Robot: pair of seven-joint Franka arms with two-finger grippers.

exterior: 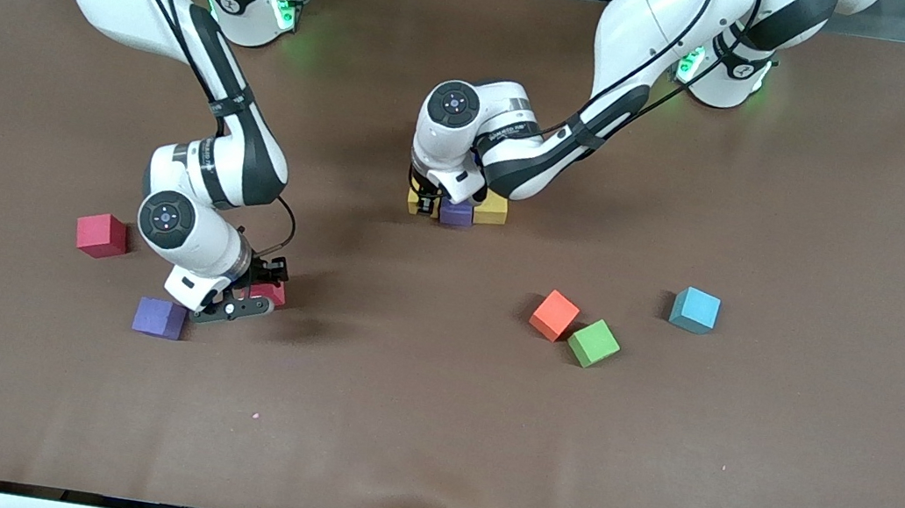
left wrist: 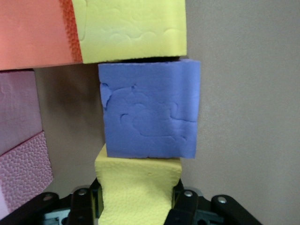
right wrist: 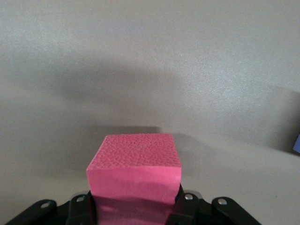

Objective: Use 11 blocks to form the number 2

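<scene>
Your left hand (exterior: 428, 200) is down at the cluster of blocks in the middle of the tabletop (exterior: 784, 478), toward the robot bases, and it is clamped on a yellow block (left wrist: 138, 190). In your left wrist view that yellow block sits squeezed between the two fingers (left wrist: 185, 206), touching one face of a purple block (left wrist: 150, 110). On the purple block's other face is a second yellow block (left wrist: 133, 28), and an orange block (left wrist: 33, 33) sits right beside that one. Pink blocks (left wrist: 21, 145) lie alongside, apart from the purple block by a strip of bare tabletop. From the front, most of this cluster is hidden under the left arm's wrist; you see only the purple block (exterior: 456, 213) with yellow at either side.

Your right hand (exterior: 256, 297) is low at the right arm's end of the tabletop, closed on a pink block (right wrist: 133, 176). Your right wrist view shows the block pinched between the fingers (right wrist: 185, 208); you cannot tell whether it rests on the surface or is just off it.

Just beside the right hand, nearer the front camera, lies a loose purple block (exterior: 160, 317). A red block (exterior: 102, 235) sits farther toward the right arm's end of the tabletop. Toward the left arm's end, an orange block (exterior: 555, 314) and a green block (exterior: 593, 343) lie nearly touching, corner to corner, with a light-blue cube (exterior: 694, 310) near them but apart.
</scene>
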